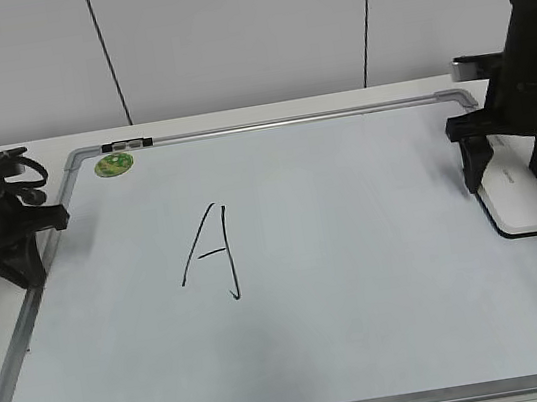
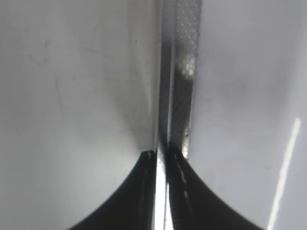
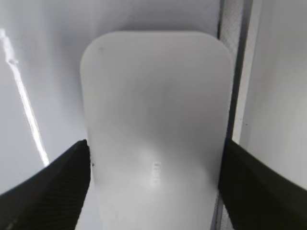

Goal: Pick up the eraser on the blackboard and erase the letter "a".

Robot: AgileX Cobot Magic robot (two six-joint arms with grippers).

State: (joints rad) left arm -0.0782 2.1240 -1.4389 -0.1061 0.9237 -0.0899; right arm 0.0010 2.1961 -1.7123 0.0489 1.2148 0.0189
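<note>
The white eraser [image 1: 522, 204] lies on the blackboard [image 1: 361, 278] at its right edge, next to the grey frame. My right gripper [image 1: 510, 180] stands over it with one finger against each long side. In the right wrist view the eraser [image 3: 153, 105] fills the gap between the fingers of the right gripper [image 3: 153, 191]. A tall capital "A" [image 1: 211, 255] is drawn left of the board's middle. No small "a" shows anywhere on the board. My left gripper [image 1: 29, 275] is shut on the board's left frame [image 2: 181, 72], its thin edge between the fingertips [image 2: 161, 154].
A round green sticker [image 1: 113, 164] sits in the board's far left corner, with a small black clip [image 1: 128, 143] on the top frame. A white wall stands behind the table.
</note>
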